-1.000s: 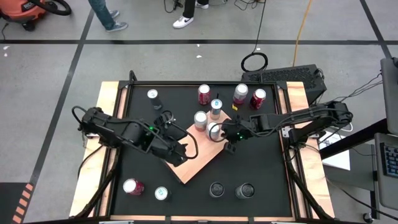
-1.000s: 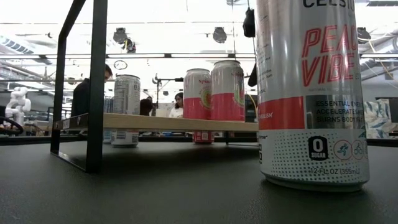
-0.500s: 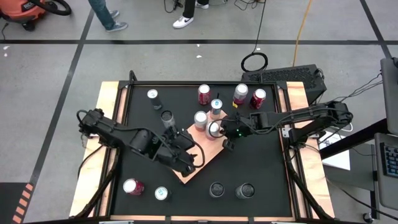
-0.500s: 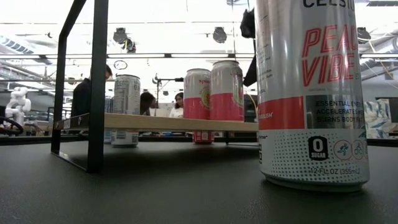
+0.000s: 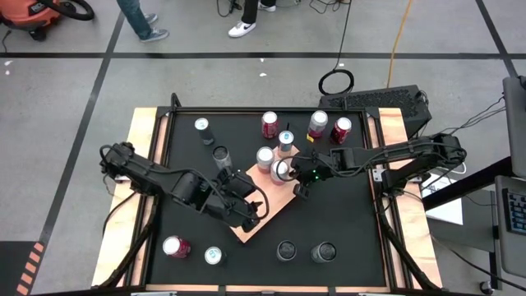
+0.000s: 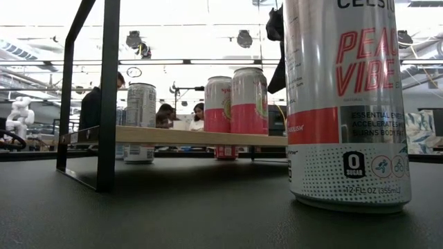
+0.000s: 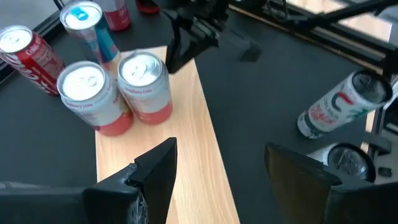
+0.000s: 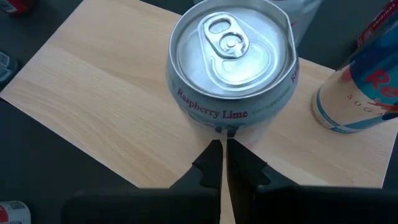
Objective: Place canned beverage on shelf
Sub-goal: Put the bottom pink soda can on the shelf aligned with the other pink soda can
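Note:
The shelf (image 5: 261,205) is a light wooden board lying cornerwise in the middle of the black table. Two pink cans stand on its far part: one (image 5: 265,158) farther off, and a Raspberry Lime can (image 8: 231,68) next to it. A blue-and-white can (image 5: 286,141) stands at the shelf's far corner. My right gripper (image 8: 224,158) is shut against the Raspberry Lime can, on its right. My left gripper (image 7: 221,171) hangs open over the shelf's near part, with nothing between its fingers. My right gripper's shut fingertips (image 8: 214,155) meet the Raspberry Lime can's side wall (image 8: 221,124), in its upper half. They come from the table's right, slanting downward. The can stands upright on the shelf, beside the other pink can.
Loose cans stand on the tabletop: several along the far side (image 5: 269,123) (image 5: 318,123) (image 5: 203,125), several along the near edge (image 5: 175,247) (image 5: 286,250). A Celsius can (image 6: 346,104) fills the low view's right. People's feet show beyond the far edge.
My left gripper has gone down and toward the table's right and near edges, out over the shelf's near part, tipping further downward. My right gripper has stayed at the Raspberry Lime can.

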Controlling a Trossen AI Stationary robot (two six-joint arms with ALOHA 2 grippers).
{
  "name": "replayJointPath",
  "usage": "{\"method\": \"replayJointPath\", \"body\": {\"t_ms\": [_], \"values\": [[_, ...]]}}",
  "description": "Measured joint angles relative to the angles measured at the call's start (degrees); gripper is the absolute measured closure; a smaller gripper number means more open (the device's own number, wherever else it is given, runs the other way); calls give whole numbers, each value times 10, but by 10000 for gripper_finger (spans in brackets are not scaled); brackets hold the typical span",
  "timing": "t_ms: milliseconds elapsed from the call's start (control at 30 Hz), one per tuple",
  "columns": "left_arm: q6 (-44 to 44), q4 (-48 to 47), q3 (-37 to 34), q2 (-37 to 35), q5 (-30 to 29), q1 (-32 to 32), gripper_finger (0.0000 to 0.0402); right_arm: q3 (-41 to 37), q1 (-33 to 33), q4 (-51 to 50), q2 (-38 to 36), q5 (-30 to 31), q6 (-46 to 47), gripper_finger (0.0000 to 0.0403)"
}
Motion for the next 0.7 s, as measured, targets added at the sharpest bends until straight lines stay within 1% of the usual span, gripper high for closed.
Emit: {"method": "replayJointPath", "body": {"t_ms": [233, 433, 700], "values": [[0, 2, 0, -5, -3, 3, 162, 0, 0, -2, 0, 0, 1, 403], [-11, 5, 0, -19, -3, 3, 162, 0, 0, -24, 0, 3, -2, 403], [2, -2, 0, -40, -17, 7, 162, 0, -14, -22, 0, 46, -4, 403]]}}
